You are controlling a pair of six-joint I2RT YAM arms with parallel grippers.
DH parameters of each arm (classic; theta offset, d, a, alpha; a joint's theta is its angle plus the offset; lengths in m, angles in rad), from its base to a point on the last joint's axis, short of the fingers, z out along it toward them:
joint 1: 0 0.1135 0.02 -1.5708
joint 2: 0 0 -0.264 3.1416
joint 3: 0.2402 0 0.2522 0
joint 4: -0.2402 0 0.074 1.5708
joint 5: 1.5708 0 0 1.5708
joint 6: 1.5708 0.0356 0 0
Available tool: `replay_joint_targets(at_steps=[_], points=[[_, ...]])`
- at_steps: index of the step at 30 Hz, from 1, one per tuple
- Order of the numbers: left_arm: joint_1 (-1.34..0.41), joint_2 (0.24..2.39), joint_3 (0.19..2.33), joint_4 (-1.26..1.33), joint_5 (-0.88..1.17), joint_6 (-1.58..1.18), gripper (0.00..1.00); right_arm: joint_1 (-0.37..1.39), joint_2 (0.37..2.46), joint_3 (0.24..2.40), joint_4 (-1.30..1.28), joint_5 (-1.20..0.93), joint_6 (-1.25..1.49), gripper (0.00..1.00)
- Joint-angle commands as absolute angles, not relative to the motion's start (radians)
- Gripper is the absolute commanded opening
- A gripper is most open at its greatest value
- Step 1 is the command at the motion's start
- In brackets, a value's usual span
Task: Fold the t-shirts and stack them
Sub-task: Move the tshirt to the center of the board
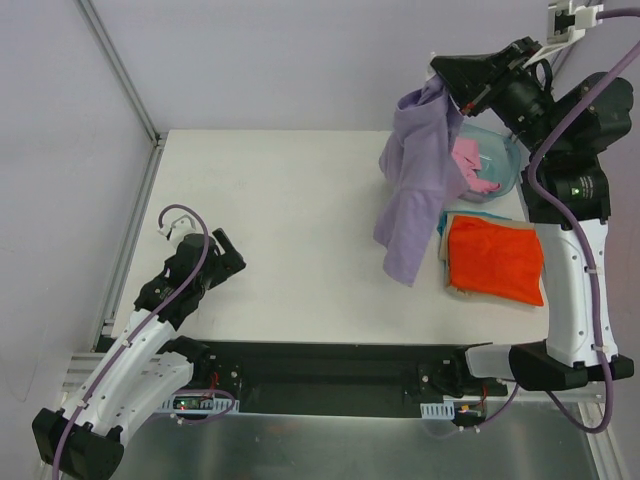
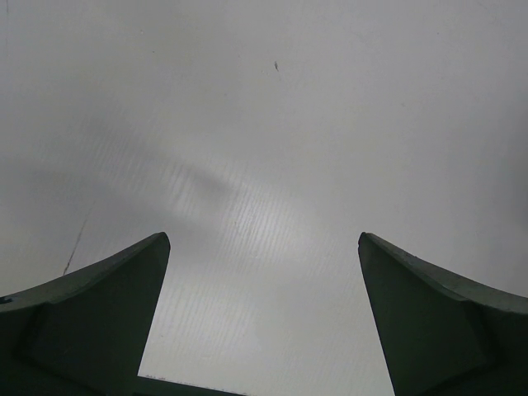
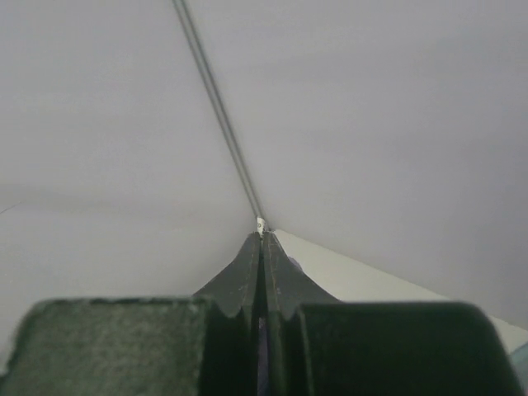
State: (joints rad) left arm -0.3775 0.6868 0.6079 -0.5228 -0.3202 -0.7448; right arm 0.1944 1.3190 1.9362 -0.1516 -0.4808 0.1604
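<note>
Now: right fingers pressed fully together, no gap showing in the wrist view; a sliver of purple cloth sits just beside their tips. From above, they pinch the top edge of the lavender shirt high over the far right of the desk. The shirt hangs from that pinch in a long loose drape. Its lower end lies on the desk just left of the folded pile, and its upper part covers the left rim of the tub.

Left fingers spread wide, nothing between them. The wrist view shows only bare pale surface past the two tips. This arm sits low at the near left of the desk, well apart from all the cloth.

Orange shirt: folded flat, roughly rectangular, at the right side of the desk near the right arm. It lies on top of a teal shirt, of which only a thin edge shows at the far side.

Pink shirt: crumpled inside the tub, at the far right corner, partly hidden by the lavender shirt.
</note>
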Motion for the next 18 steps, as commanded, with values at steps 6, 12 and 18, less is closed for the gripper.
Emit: replay_joint_targets(at_steps=[6, 12, 18], points=[[-0.367, 0.686, 0.595, -0.528, -0.342, -0.756, 0.99, 0.408, 1.377, 2.14, -0.066, -0.604, 0.245, 0.01], [-0.367, 0.703, 0.598, -0.528, -0.347, -0.755, 0.99, 0.497, 1.419, 2.198, -0.009, -0.54, 0.281, 0.01], [-0.367, 0.748, 0.606, -0.529, -0.338, -0.75, 0.99, 0.541, 1.439, 2.221, 0.015, -0.502, 0.272, 0.01]])
